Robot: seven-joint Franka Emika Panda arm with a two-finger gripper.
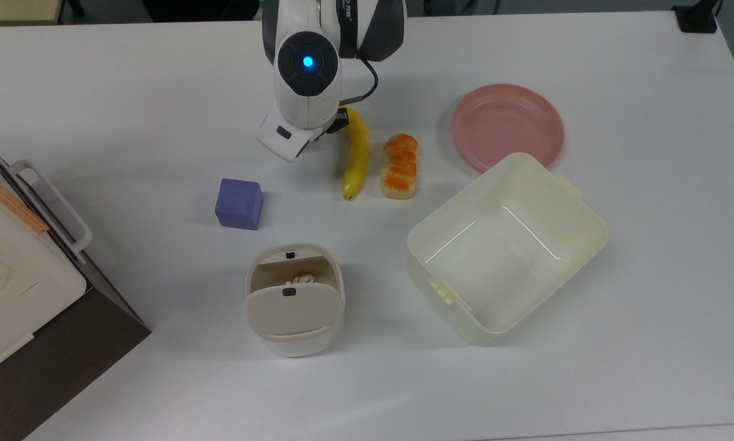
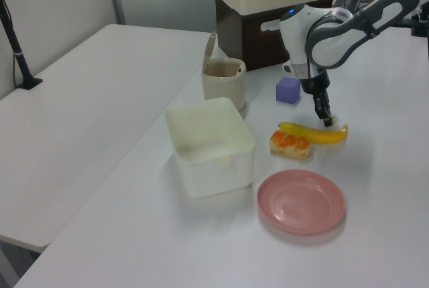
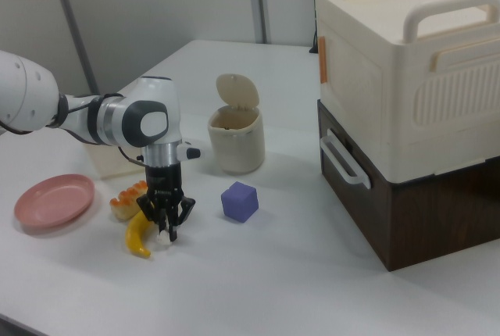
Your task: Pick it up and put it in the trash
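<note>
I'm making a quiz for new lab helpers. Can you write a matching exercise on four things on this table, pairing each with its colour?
Things:
1. plate
2. cube
3. banana
4. square tub

Colours:
A. yellow
B. pale cream
C. pink
D. purple

Pairs: 1-C, 2-D, 3-A, 4-B

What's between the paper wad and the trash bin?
Nothing visible. Bare table lies between the paper wad and the trash bin; the purple cube sits to the top view's left of that line.
</note>
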